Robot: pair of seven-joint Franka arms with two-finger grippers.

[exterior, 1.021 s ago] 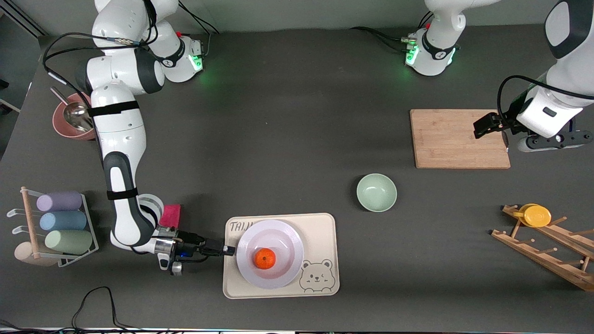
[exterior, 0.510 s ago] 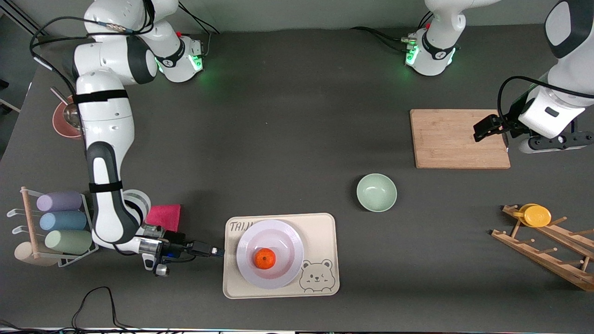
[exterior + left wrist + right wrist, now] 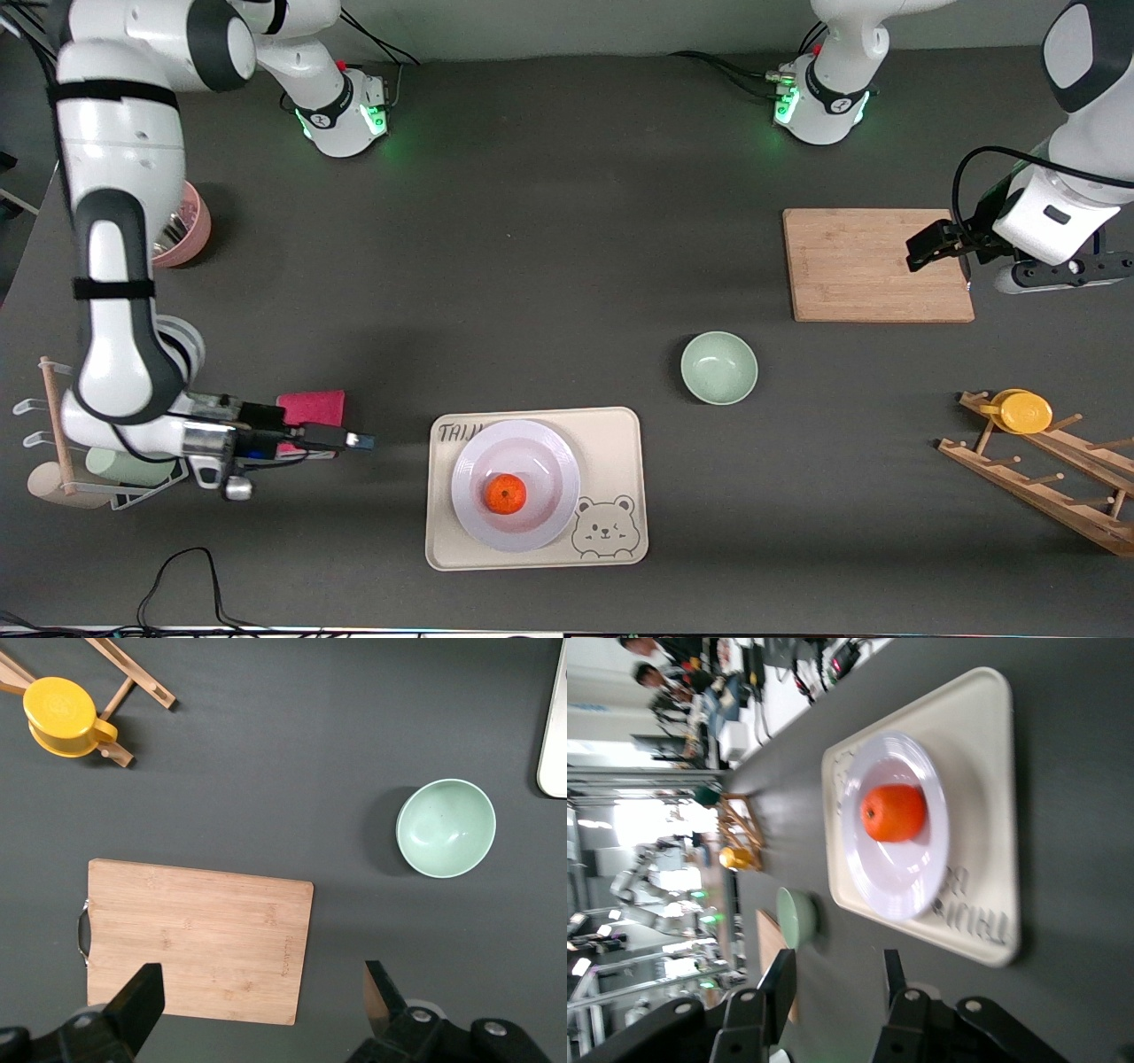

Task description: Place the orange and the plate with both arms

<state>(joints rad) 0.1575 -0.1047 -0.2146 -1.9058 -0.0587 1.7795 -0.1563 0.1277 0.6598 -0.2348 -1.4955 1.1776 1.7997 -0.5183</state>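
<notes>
The orange lies in the white plate, which rests on the cream bear tray. In the right wrist view the orange and plate show apart from the fingers. My right gripper is open and empty, raised over bare table beside the tray, toward the right arm's end; its jaws stand apart. My left gripper is open and empty, held over the edge of the wooden cutting board; it waits there.
A pale green bowl stands between tray and cutting board. A pink cloth lies by the right gripper. A mug rack and pink bowl sit at the right arm's end. A yellow cup hangs on a wooden rack.
My right gripper has drawn back from the plate's rim, away from the tray toward the right arm's end. Plate, orange and left arm have stayed put.
</notes>
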